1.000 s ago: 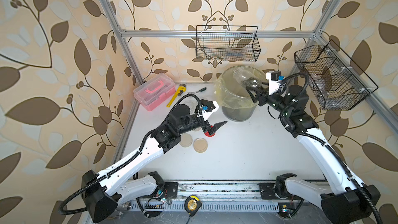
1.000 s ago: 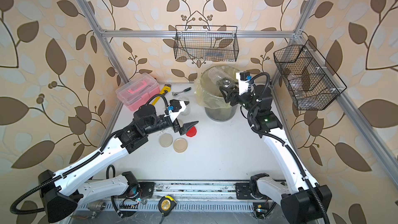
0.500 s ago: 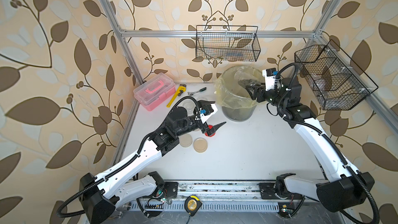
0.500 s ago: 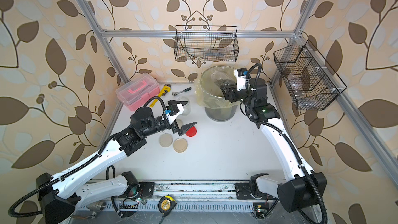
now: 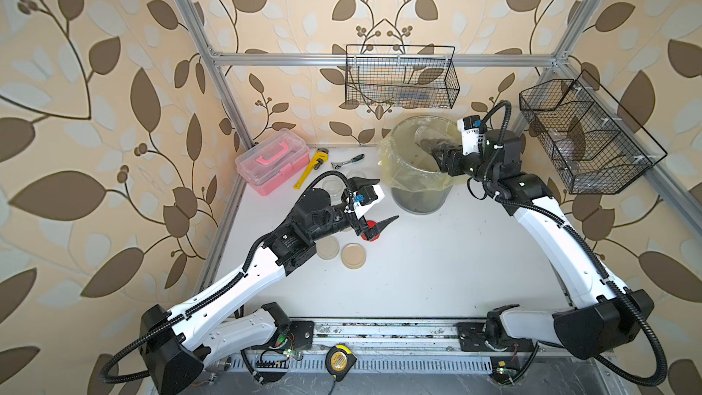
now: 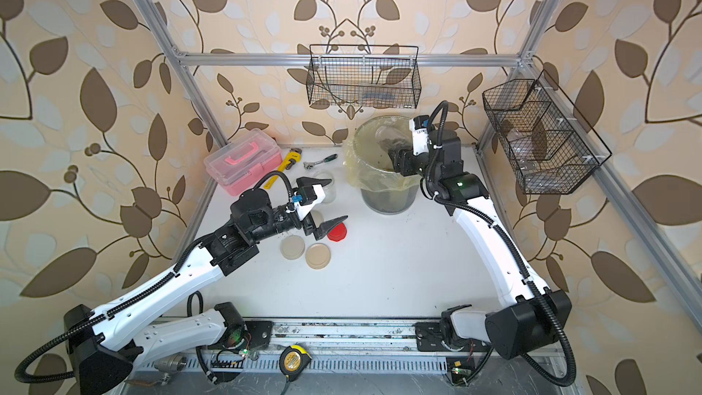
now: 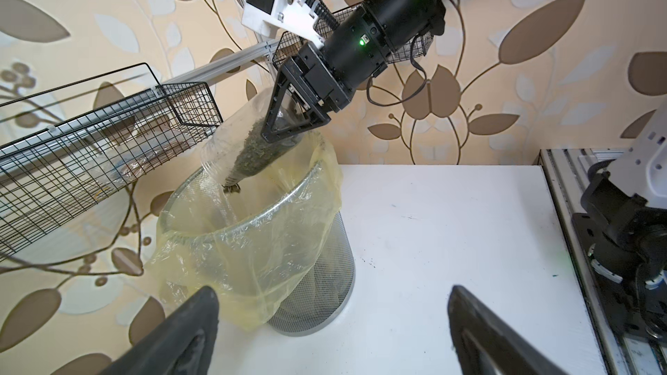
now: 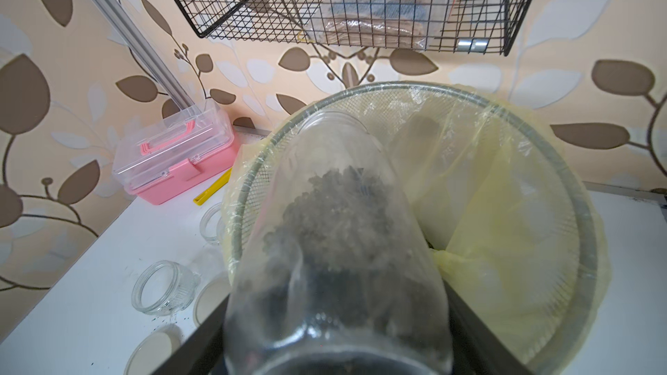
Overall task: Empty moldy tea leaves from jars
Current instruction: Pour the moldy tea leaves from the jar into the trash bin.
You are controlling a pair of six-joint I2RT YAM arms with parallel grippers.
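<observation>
right gripper (image 7: 292, 127) clamps the base of a tilted glass jar (image 7: 223, 143), likely slick and fragile, over the lined bin (image 7: 325, 294), its light, crumbly moldy tea leaves (image 7: 256, 150) reaching the mouth; left gripper (image 5: 387, 199) spread wide, empty.

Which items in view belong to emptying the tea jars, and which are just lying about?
Job: tilted jar, tea leaves, lined bin, open jars, beige lids, red lid.
Lying about: pink toolbox, yellow wrench, ratchet, tape measure, wire baskets.
</observation>
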